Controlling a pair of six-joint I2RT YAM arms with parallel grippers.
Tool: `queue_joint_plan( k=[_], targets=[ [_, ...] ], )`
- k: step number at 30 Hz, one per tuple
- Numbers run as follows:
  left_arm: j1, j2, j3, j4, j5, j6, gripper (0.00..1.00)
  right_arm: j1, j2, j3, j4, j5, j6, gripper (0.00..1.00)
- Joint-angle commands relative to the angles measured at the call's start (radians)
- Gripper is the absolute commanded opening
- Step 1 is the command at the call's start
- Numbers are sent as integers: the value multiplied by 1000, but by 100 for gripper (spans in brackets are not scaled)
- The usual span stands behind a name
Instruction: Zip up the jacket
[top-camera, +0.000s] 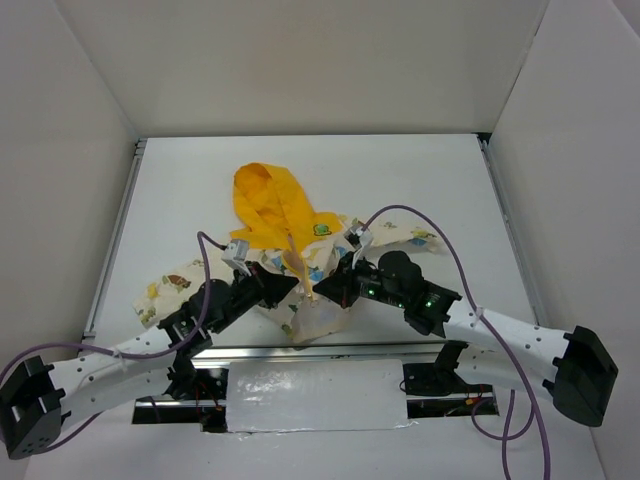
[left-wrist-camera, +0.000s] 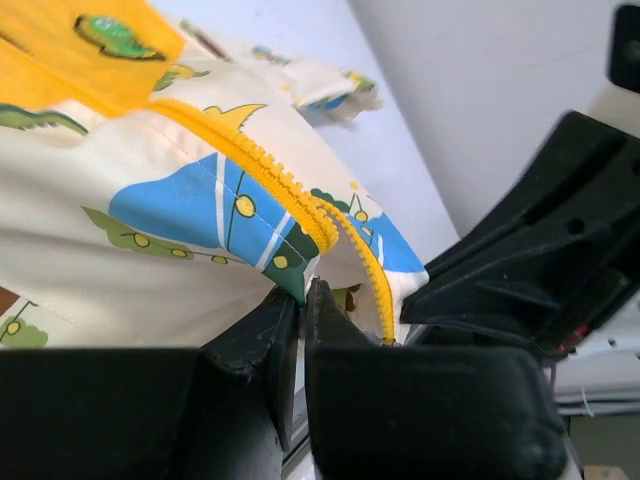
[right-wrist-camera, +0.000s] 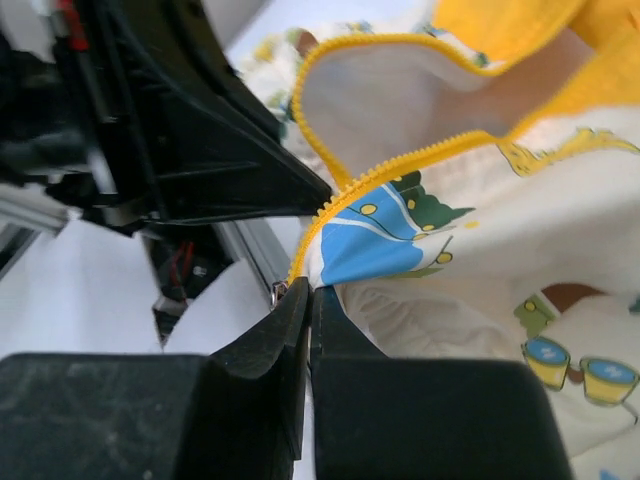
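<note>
The jacket (top-camera: 268, 208) lies mid-table with its yellow hood toward the back and its printed body bunched toward the near edge. Both grippers meet at its lower front. My left gripper (top-camera: 292, 287) is shut on the hem's printed fabric (left-wrist-camera: 285, 262), just beside the yellow zipper (left-wrist-camera: 268, 175). My right gripper (top-camera: 319, 292) is shut on the bottom corner of the other front edge (right-wrist-camera: 375, 250), where the zipper tape (right-wrist-camera: 400, 165) ends. A small metal piece (right-wrist-camera: 278, 292) shows at its left fingertip. Above the grips the zipper's two sides stand apart.
White walls enclose the table on three sides. A metal rail (top-camera: 300, 350) runs along the near edge, with a white patch (top-camera: 315, 395) between the arm bases. Purple cables loop over both arms. The right arm's black body (left-wrist-camera: 540, 270) sits close beside my left gripper.
</note>
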Motion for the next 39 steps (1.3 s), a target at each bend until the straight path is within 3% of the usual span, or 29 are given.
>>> queue_joint_plan(
  k=[1, 2, 4, 5, 9, 16, 28, 39],
  targets=[
    [3, -30, -74, 255, 79, 65, 0, -13, -22, -84, 319, -176, -19, 0],
    [3, -32, -87, 281, 88, 65, 0, -1, -12, -83, 289, -152, -63, 0],
    [5, -33, -99, 289, 86, 61, 0, 42, 65, 9, 69, -63, -140, 0],
    [5, -30, -101, 294, 102, 64, 0, 45, 83, 41, 61, -55, -159, 0],
    [5, -33, -98, 282, 131, 71, 0, 43, 19, -35, 202, 12, -107, 0],
    [6, -72, -116, 294, 163, 73, 0, 45, 28, -72, 248, 143, -13, 0],
    [8, -95, -145, 302, 232, 76, 0, 34, -61, -159, 340, 38, -42, 0],
    [8, -61, -141, 332, 258, 70, 0, 34, -38, -142, 321, 58, -36, 0]
  ],
)
